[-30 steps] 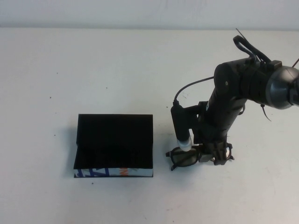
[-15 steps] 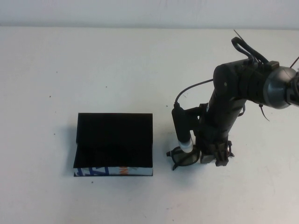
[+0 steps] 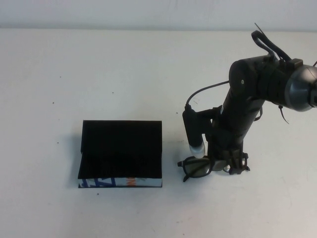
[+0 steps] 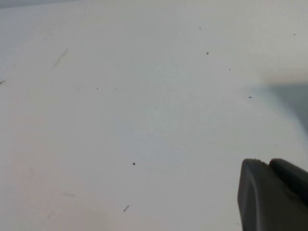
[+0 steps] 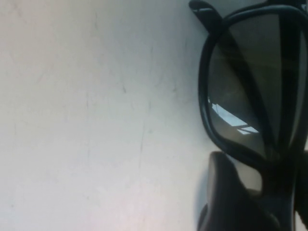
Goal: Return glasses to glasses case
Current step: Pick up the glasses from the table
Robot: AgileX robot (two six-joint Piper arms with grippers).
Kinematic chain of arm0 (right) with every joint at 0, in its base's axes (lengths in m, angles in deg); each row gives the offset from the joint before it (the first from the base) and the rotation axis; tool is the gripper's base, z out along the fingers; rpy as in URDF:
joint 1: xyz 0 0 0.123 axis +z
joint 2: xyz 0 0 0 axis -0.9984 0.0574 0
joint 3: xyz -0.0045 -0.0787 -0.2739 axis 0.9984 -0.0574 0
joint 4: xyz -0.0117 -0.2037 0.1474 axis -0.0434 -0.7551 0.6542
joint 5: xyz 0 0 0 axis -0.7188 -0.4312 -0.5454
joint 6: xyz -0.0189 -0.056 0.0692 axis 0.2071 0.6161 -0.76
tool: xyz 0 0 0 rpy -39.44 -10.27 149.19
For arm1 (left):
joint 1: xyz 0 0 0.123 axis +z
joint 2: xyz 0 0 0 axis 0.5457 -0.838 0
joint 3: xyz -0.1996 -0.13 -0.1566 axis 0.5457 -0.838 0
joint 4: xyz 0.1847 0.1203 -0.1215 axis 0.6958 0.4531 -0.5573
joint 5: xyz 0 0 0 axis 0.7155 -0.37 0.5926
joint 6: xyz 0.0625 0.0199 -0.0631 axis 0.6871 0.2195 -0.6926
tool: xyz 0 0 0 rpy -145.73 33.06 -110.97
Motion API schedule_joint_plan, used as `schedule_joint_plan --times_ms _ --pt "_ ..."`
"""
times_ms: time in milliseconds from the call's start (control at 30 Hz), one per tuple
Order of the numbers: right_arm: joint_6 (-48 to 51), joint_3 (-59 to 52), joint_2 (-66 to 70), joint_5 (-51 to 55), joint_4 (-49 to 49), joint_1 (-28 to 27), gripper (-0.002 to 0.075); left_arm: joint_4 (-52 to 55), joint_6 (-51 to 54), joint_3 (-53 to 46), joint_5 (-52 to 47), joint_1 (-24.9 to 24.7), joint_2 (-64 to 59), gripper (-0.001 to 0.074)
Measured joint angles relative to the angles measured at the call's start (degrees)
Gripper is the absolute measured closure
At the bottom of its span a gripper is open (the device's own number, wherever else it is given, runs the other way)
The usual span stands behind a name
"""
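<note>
Glasses, dark thick-rimmed, apparently folded, under right tool

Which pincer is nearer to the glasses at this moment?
Right. The right pincer is down on the glasses, beside the glasses case. The left pincer shows only over bare table, no glasses near it.

A: Where does the high camera sit?

B: Raised on the robot's own side, angled down at the white desk, taking in its far edge, the glasses case and the right arm.

A: And the wrist cameras?

B: The right one hangs very close over the desk, with one lens of the glasses at the upper right of its frame; the high view shares those glasses. The left one faces bare desk past the left hand.
</note>
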Motion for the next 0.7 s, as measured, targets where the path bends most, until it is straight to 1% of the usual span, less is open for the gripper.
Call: schedule_joint_plan --times_ms 700 --pt "0.0 0.0 1.3 0.1 0.1 0.0 0.0472 0.0 0.0 0.0 0.0 0.0 0.0 0.0736"
